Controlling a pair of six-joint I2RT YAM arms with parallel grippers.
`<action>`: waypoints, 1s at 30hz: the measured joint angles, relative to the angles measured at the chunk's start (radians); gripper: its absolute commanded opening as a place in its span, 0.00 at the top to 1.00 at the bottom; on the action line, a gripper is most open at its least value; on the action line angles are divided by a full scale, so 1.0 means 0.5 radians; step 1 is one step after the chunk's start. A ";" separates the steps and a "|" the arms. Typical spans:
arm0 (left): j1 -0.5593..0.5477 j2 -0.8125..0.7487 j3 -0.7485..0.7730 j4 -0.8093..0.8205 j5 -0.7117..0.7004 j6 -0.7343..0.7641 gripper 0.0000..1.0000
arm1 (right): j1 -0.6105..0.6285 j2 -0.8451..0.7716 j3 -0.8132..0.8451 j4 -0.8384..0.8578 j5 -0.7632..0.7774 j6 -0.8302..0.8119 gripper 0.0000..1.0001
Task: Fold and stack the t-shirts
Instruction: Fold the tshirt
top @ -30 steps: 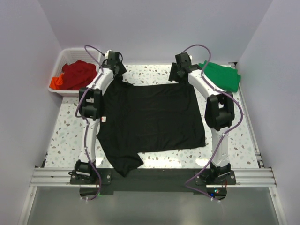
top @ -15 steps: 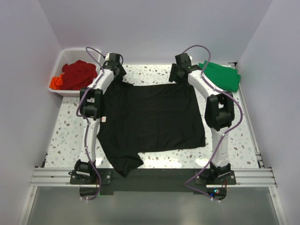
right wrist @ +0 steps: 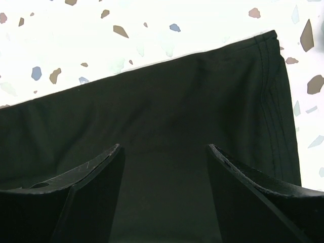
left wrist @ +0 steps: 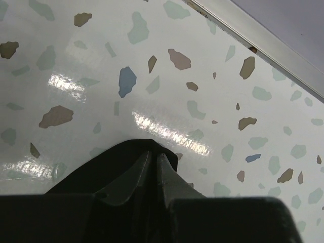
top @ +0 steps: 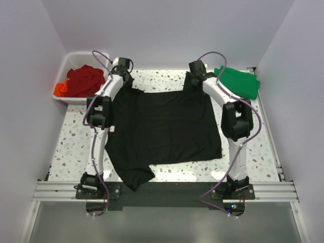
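- The black t-shirt point(top: 164, 129) lies spread flat over the middle of the speckled surface point(top: 76, 147), its far hem running straight between the two arms and its near-left corner drooping towards the surface's near edge.
- A small white tag point(top: 112, 129) shows at the shirt's left edge, beside the left arm.
- The left tool point(left wrist: 152, 163) sits at the shirt's far-left corner; in the left wrist view its fingers point(left wrist: 135, 177) are nearly together with black cloth pinched between them, a peak of fabric rising round the tips.
- Beyond that pinch there is bare speckled surface up to the metal rail point(left wrist: 258, 43) along the far edge.
- The right tool point(right wrist: 164, 152) hangs over the shirt's far-right corner, its fingers point(right wrist: 91, 177) standing wide apart with the cloth lying flat and loose between them; whether the tips touch it I cannot tell.
- In the right wrist view the stitched hem point(right wrist: 276, 101) runs down the right side, with bare surface just beyond it and past the far edge.
- The green t-shirt point(top: 238, 82) lies folded at the far-right corner, near the right arm, apart from the black one.
- The dark red t-shirt point(top: 86, 80) and the orange t-shirt point(top: 61, 89) are heaped in the white basket point(top: 76, 55) at the far left, on the surface's corner.
- Open surface remains on the left and right of the black shirt and in a narrow strip along the near edge.
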 measured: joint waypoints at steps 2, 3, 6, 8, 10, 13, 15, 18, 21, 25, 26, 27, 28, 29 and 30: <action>0.000 0.000 0.000 -0.004 -0.005 0.006 0.91 | -0.002 0.000 -0.006 0.000 0.001 0.000 0.31; 0.000 0.000 0.000 -0.005 -0.007 0.017 0.92 | -0.002 0.000 -0.008 0.001 0.001 0.000 0.31; 0.000 0.000 -0.004 0.002 -0.005 0.045 1.00 | -0.002 0.000 -0.018 0.003 0.000 0.001 0.32; 0.000 -0.001 -0.014 0.027 -0.002 0.053 1.00 | -0.002 0.000 -0.024 0.003 0.000 0.001 0.32; 0.000 -0.001 -0.030 0.073 0.008 0.080 1.00 | -0.002 0.000 -0.031 0.005 -0.001 0.001 0.32; 0.001 -0.011 -0.075 0.163 0.030 0.089 1.00 | -0.002 0.000 -0.031 0.005 -0.001 0.000 0.32; 0.000 -0.031 -0.120 0.210 0.042 0.096 1.00 | -0.002 0.000 -0.031 0.005 -0.001 0.000 0.32; -0.004 -0.061 -0.182 0.259 0.050 0.098 1.00 | -0.002 0.000 -0.031 0.005 0.001 0.001 0.32; -0.012 -0.094 -0.225 0.266 0.048 0.098 1.00 | -0.002 0.000 -0.031 0.005 0.011 0.001 0.32; -0.022 -0.177 -0.298 0.285 0.041 0.098 1.00 | -0.003 0.000 -0.023 -0.016 0.061 0.008 0.31; -0.025 -0.205 -0.316 0.296 0.039 0.098 1.00 | -0.005 0.002 -0.011 -0.031 0.073 0.014 0.31; -0.026 -0.235 -0.331 0.300 0.038 0.098 1.00 | -0.007 0.004 0.004 -0.046 0.086 0.022 0.31; -0.027 -0.263 -0.346 0.306 0.037 0.098 1.00 | -0.010 0.006 0.025 -0.063 0.092 0.031 0.31; -0.027 -0.294 -0.354 0.307 0.035 0.098 1.00 | -0.015 0.009 0.049 -0.079 0.094 0.040 0.31; -0.027 -0.323 -0.359 0.316 0.033 0.098 1.00 | -0.022 0.015 0.073 -0.086 0.097 0.048 0.31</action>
